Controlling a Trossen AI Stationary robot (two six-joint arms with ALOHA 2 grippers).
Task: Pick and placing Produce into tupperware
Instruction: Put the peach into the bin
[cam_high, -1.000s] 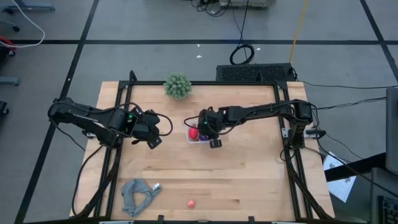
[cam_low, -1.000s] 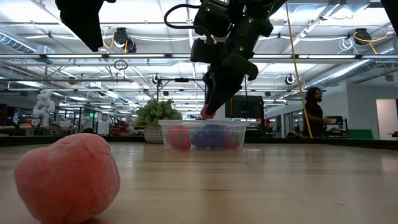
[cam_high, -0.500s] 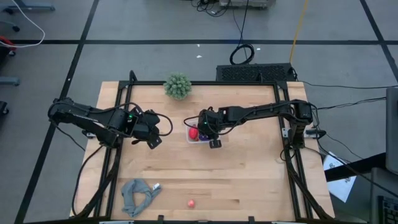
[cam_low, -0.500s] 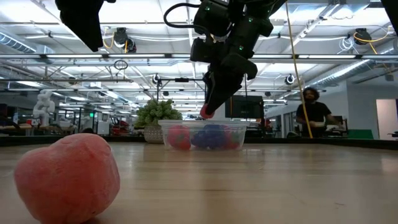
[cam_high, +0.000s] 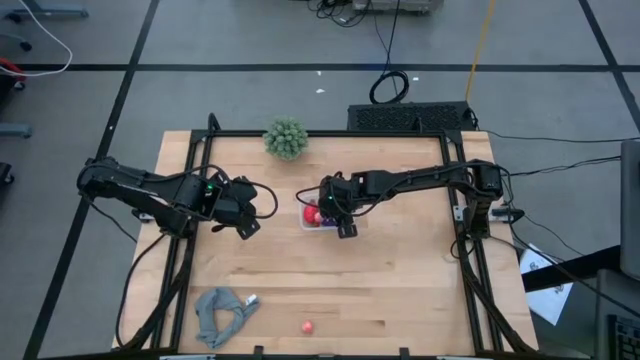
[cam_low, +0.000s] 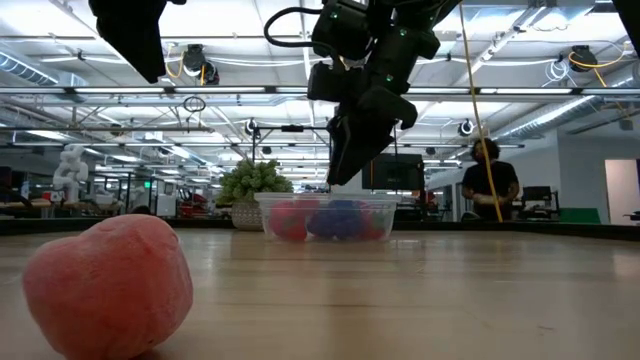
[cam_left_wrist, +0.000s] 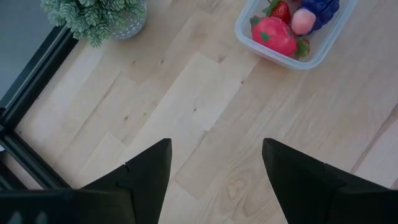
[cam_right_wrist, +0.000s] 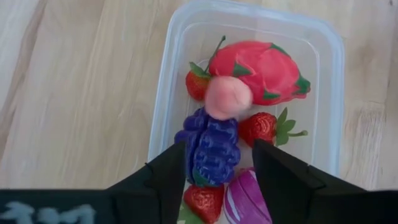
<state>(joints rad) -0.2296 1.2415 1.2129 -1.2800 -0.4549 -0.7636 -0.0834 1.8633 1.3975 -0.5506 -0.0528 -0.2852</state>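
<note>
- The right gripper (cam_high: 336, 215) hung directly over the tupperware (cam_right_wrist: 323, 56) near the middle of the wooden surface (cam_high: 400, 290), its fingers (cam_right_wrist: 163, 180) spread with nothing between them.
- Inside the tupperware lay the produce: a red dragon fruit (cam_right_wrist: 267, 68), a pale pink peach (cam_right_wrist: 228, 98) resting on top of the pile, purple grapes (cam_right_wrist: 212, 146), strawberries (cam_right_wrist: 260, 127) and a piece of purple onion (cam_right_wrist: 249, 199).
- One more pink fruit (cam_high: 307, 327) sat loose near the front edge of the surface, well apart from the tupperware; in the low view it filled the near corner (cam_low: 108, 285).
- The left gripper (cam_high: 247, 222) waited to the left of the tupperware, fingers (cam_left_wrist: 146, 171) spread and empty, above bare wood.
- My read: the drop looked done, and the lone pink fruit was what remained.
- To do this well, the right arm should lift straight up so neither finger catches the rim or drags the peach out.
- The peach sat high on the heap and could roll; a slow rise seemed wise.
- A green bushy plant (cam_high: 286, 138) and a grey cloth (cam_high: 224, 312) stayed out of the work.
</note>
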